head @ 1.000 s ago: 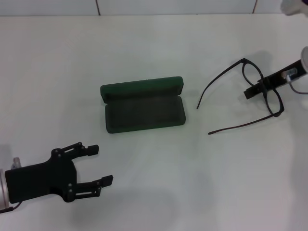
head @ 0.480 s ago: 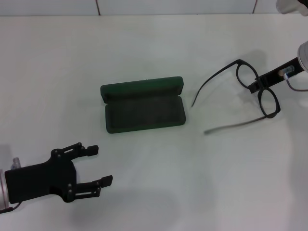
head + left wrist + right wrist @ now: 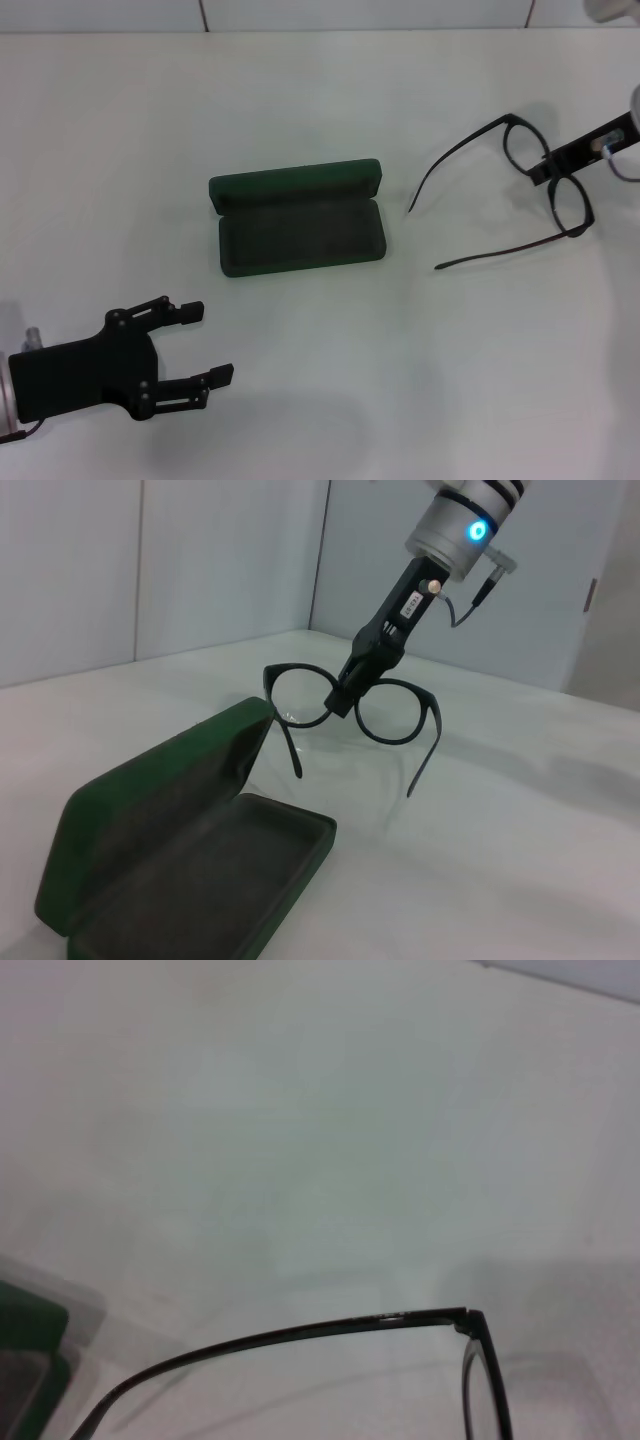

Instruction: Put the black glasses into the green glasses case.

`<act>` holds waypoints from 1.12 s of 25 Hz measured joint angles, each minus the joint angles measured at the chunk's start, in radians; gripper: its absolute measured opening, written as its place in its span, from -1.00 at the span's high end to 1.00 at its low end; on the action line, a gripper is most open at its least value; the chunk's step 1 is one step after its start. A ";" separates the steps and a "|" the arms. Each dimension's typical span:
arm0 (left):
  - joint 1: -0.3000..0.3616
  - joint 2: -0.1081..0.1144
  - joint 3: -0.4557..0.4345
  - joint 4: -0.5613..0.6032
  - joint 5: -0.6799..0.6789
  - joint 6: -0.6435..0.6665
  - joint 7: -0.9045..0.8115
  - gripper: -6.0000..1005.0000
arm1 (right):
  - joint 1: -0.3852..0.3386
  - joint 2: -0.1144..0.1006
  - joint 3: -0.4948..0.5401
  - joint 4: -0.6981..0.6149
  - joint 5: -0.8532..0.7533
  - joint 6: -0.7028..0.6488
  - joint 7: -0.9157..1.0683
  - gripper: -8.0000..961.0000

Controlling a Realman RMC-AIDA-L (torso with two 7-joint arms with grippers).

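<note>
my right gripper (image 3: 548, 172), jaws pinching the glasses (image 3: 545, 180) by the bridge, must swing them level over the open case (image 3: 298, 232), while the left gripper (image 3: 205, 345) waits, jaws open.

A plain white table (image 3: 320, 400) fills the head view, smooth and unmarked. Along its far edge runs a pale wall (image 3: 360, 12), split by thin dark vertical seams. From the left wrist view, grey-white wall panels (image 3: 230, 560) stand behind the table and meet at a corner. A soft shadow (image 3: 300, 425) lies on the near part of the table.
</note>
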 joint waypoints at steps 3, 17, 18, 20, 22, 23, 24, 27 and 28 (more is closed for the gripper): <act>0.001 0.001 -0.001 0.000 -0.007 0.004 -0.004 -0.71 | -0.033 -0.012 0.006 -0.046 0.022 -0.012 -0.008 0.75; 0.002 0.006 -0.007 -0.001 -0.175 0.119 -0.157 -0.71 | -0.293 0.023 0.131 -0.267 0.487 -0.042 -0.581 0.75; -0.002 0.006 -0.007 -0.001 -0.186 0.126 -0.195 -0.71 | -0.305 0.025 0.140 -0.260 0.531 -0.049 -0.646 0.75; -0.015 0.008 -0.005 -0.003 -0.196 0.140 -0.240 -0.71 | -0.333 0.026 0.149 -0.225 0.680 -0.080 -0.830 0.75; -0.032 0.010 -0.005 -0.013 -0.199 0.147 -0.244 -0.71 | -0.354 0.025 0.151 -0.186 0.804 -0.110 -0.998 0.75; -0.039 0.012 -0.005 -0.020 -0.207 0.149 -0.237 -0.71 | -0.361 0.024 0.152 -0.163 0.852 -0.126 -1.081 0.75; -0.042 0.012 -0.005 -0.024 -0.213 0.152 -0.227 -0.71 | -0.367 0.024 0.152 -0.142 0.893 -0.141 -1.164 0.75; -0.056 0.014 -0.005 -0.027 -0.234 0.178 -0.192 -0.71 | -0.372 0.025 0.152 -0.080 0.960 -0.175 -1.346 0.75; -0.061 0.014 -0.005 -0.027 -0.241 0.186 -0.186 -0.71 | -0.372 0.028 0.152 -0.063 0.976 -0.180 -1.382 0.75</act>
